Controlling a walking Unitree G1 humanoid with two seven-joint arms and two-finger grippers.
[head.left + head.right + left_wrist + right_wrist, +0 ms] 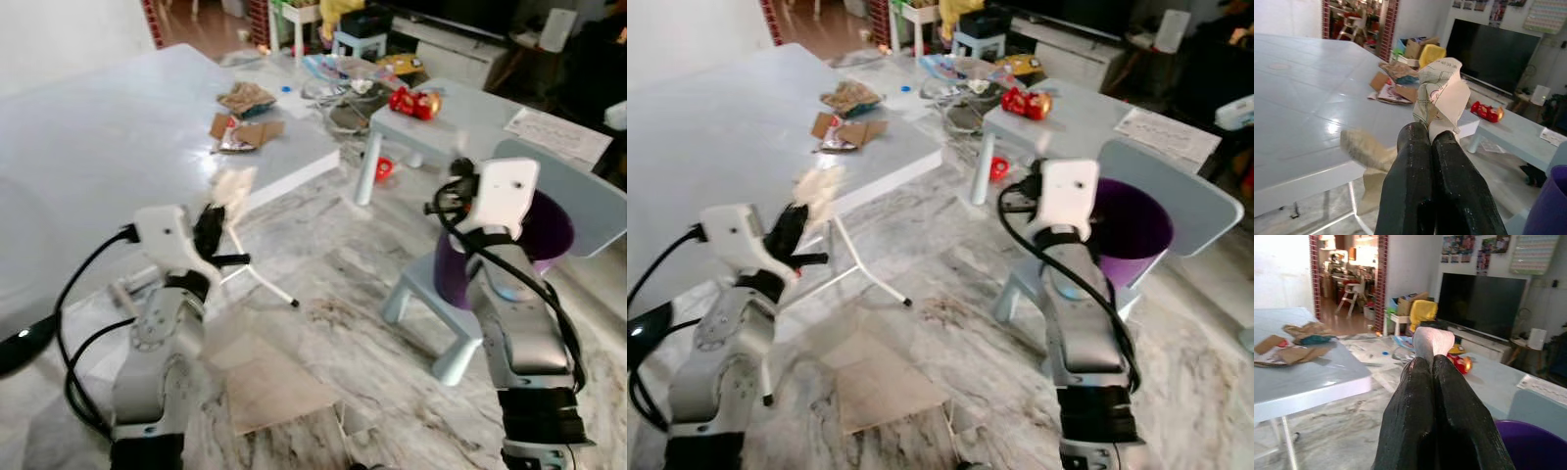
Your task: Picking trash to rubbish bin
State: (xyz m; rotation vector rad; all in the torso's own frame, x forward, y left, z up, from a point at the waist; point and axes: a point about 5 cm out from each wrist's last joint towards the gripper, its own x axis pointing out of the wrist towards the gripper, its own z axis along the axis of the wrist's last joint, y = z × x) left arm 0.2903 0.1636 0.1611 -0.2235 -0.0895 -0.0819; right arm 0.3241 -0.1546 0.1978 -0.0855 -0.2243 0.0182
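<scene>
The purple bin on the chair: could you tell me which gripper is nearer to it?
Right. The right gripper is beside the purple bin; the left gripper is across the floor.

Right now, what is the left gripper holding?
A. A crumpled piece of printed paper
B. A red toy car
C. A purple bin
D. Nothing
A: in the left wrist view the left gripper has its fingers shut on a crumpled piece of printed paper.

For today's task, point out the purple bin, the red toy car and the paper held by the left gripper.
purple bin [1136, 227], right eye view, inner wall.
red toy car [415, 103], left eye view, body.
paper [1442, 95], left wrist view, middle of crumpled sheet.
</scene>
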